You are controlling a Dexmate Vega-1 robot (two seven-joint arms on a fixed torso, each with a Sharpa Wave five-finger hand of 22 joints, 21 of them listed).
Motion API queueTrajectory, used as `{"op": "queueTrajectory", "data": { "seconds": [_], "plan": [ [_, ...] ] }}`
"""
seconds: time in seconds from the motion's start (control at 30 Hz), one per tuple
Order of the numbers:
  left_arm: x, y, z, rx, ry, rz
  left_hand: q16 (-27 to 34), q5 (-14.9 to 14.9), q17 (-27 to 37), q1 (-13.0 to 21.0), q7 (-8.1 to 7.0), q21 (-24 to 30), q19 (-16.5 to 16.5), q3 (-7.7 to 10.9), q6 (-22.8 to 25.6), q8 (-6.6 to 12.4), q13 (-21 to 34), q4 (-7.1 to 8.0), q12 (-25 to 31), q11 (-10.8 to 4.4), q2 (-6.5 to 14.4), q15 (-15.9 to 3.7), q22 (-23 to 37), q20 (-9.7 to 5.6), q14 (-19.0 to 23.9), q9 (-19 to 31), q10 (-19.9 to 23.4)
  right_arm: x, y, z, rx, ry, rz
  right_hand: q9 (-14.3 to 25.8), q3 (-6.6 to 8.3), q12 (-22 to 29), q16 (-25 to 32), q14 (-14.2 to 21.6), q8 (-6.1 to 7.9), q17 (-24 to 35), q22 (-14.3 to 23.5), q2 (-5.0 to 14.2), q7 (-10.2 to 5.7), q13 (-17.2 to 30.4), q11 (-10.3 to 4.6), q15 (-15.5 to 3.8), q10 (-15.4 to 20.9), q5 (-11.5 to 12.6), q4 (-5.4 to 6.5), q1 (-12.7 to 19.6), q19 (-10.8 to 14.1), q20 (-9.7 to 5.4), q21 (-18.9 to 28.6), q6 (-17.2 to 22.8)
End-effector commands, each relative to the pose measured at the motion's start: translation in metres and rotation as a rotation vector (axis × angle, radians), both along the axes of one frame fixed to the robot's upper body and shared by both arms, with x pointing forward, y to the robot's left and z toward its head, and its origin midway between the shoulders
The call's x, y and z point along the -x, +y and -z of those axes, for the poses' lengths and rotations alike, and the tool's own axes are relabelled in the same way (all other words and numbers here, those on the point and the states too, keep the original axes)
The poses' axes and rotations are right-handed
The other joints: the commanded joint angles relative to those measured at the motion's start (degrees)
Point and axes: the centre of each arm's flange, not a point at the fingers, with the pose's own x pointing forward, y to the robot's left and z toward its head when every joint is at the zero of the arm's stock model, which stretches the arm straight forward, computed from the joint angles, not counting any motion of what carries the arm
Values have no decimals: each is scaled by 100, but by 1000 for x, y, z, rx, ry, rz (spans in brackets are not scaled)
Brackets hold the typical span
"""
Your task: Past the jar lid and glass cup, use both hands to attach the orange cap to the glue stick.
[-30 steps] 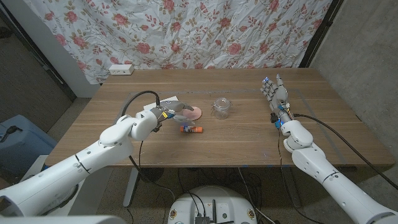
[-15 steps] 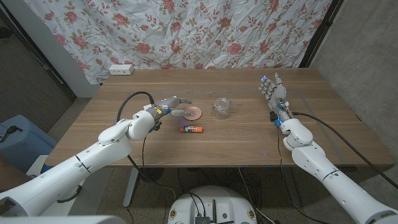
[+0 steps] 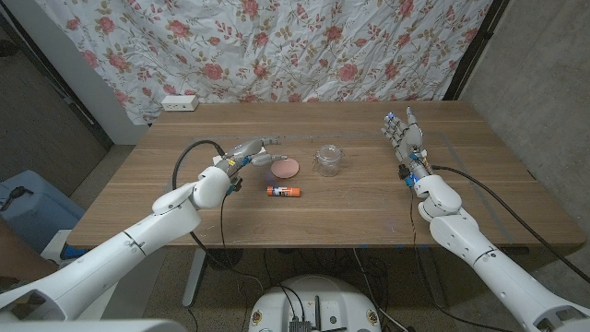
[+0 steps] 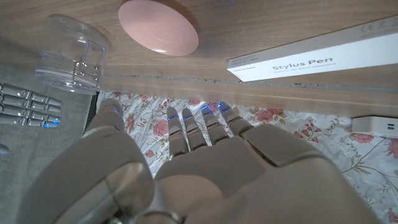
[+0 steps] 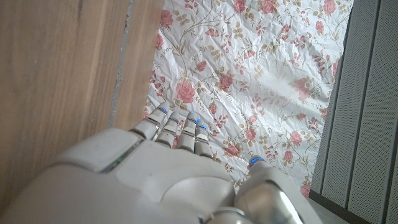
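Currently left hand [image 3: 247, 153] hovers open and empty beside the jar lid [image 3: 286, 167]; glue stick [image 3: 284, 192] lies just nearer. Right hand [image 3: 406, 138] stands open, empty, well apart near the table's [image 3: 369, 217] right edge, beyond the glass cup [image 3: 326, 159].

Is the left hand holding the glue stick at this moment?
No. The left hand hovers open beside the jar lid, while the glue stick lies apart on the table.

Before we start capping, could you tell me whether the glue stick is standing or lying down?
Lying down: the glue stick rests on its side on the table.
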Motion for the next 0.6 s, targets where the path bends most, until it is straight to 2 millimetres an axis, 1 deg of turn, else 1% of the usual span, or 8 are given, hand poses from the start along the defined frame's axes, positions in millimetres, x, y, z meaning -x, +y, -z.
{"op": "queueTrajectory", "data": {
  "seconds": [0.03, 0.2, 0.4, 0.5, 0.6],
  "plan": [
    [-25, 8, 22, 283, 19, 39, 18, 5, 16, -34, 38, 14, 77, 78, 16, 19, 0, 18, 44, 75, 136, -10, 6, -11, 51, 4, 20, -2, -1, -6, 0, -46, -4, 12, 23, 39, 46, 60, 53, 7, 19, 133, -9, 12, -2, -37, 49, 27, -5, -15, 62, -31, 40, 64],
    [-25, 11, 26, 370, 6, 42, 16, 7, 14, -76, 64, 13, 90, 109, 15, 20, 0, 36, 45, 104, 217, 13, 6, -19, 49, 2, 16, -6, 0, -7, -2, -42, 1, 12, 31, 45, 51, 90, 59, 1, 19, 138, -26, 13, -13, -24, 78, 29, -10, -7, 97, -15, 47, 91],
    [-26, 15, 31, 462, -13, 40, 15, 11, 14, -108, 82, 15, 109, 145, 9, 19, -1, 52, 46, 122, 302, 25, 7, -36, 49, 0, 15, -10, 4, -8, -1, -31, 3, 12, 39, 41, 48, 101, 59, -3, 19, 142, -30, 14, 7, -29, 85, 31, -14, 1, 119, -19, 48, 104],
    [-27, 17, 34, 524, -30, 52, 17, 14, 13, -125, 101, 26, 147, 175, 5, 18, -1, 61, 45, 141, 365, 22, 7, -39, 56, -1, 9, -10, 6, -7, 2, -25, 5, 12, 43, 40, 51, 113, 59, -5, 19, 144, -32, 14, 6, -20, 90, 32, -16, 3, 122, -25, 46, 111],
    [-30, 17, 36, 543, -40, 80, 17, 20, 15, -156, 116, 37, 194, 219, -4, 17, -1, 82, 47, 186, 457, 24, 8, -46, 57, -1, 10, -9, 8, -6, -5, -22, 4, 12, 45, 43, 50, 114, 62, -6, 19, 145, -32, 14, 4, -22, 100, 32, -17, 4, 125, -21, 45, 122]
  ]
}}
